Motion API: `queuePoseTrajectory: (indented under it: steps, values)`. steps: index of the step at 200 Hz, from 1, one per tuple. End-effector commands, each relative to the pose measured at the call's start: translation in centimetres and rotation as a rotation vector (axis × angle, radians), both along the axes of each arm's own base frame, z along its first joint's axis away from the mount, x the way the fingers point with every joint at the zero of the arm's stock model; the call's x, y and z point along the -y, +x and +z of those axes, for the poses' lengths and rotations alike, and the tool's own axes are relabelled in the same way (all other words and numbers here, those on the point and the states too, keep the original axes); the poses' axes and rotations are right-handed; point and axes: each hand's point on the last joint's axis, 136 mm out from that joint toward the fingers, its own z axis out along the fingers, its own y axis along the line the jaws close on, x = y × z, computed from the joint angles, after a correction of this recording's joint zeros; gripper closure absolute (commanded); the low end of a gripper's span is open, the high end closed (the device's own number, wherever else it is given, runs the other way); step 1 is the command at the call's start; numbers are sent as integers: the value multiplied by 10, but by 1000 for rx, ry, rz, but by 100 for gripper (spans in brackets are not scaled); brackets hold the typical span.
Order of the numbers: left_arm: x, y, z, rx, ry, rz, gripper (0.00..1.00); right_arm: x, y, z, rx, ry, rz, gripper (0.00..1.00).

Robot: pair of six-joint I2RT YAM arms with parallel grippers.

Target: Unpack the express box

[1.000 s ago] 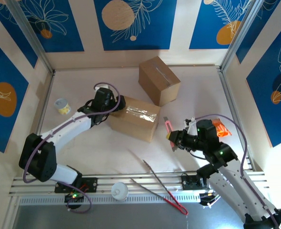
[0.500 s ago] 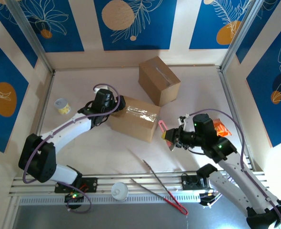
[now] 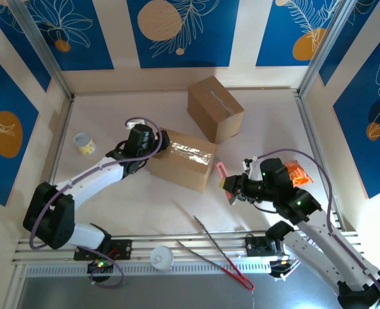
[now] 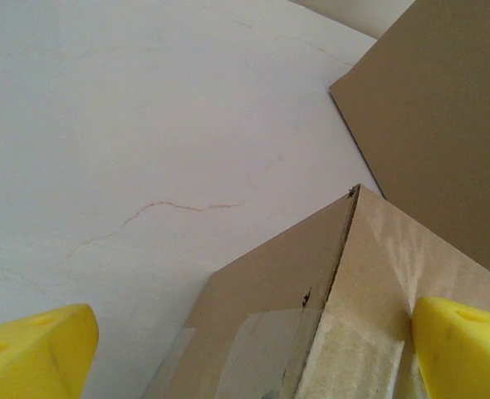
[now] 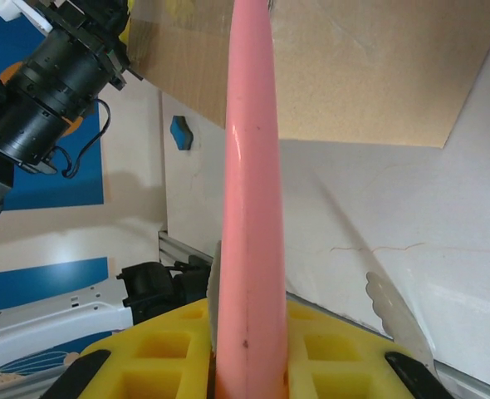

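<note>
Bare desk takes up most of the left wrist view. One corner of the taped box pokes in from the bottom with clear tape folded over its edge, and the rest of it is cut off by the frame. The second box is just a brown slab in the top right there.

The left hand has its yellow fingertips spread wide apart. One is out over bare desk and the other is up by the box top. I can't tell if that one actually touches the cardboard. From above, that hand sits at the left end of the box and hides it.

The right hand is clamped on a pink cutter. In its own wrist view the handle runs straight up the middle and the tip is chopped off by the top edge, so I can't make out any blade. From above it ends just beside the box's near right corner, but I can't tell if they're touching.

The taped box lies flat mid-desk. Its long axis runs left to right and dips a bit toward the near right, and the shiny tape strip follows that line. The cutter's length points from the right hand up and left at the box. The second box sits just behind the far right corner, turned at an angle.
</note>
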Motion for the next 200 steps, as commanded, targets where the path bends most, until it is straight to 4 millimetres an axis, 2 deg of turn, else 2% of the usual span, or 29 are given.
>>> queuePoseTrajectory:
  steps: [1, 117, 152, 200]
  values:
    - [-42, -73, -103, -372, 285, -28, 5, 5, -2, -2, -3, -13, -19, 100]
    - [-46, -79, -112, -377, 297, -21, 5, 6, -6, -12, -42, -15, -43, 100]
    - [-44, -80, -112, -376, 293, -26, 5, -4, -4, -11, -28, 17, 0, 100]
    - [-44, -79, -110, -372, 290, -25, 5, -3, 7, 0, 24, 6, -3, 100]
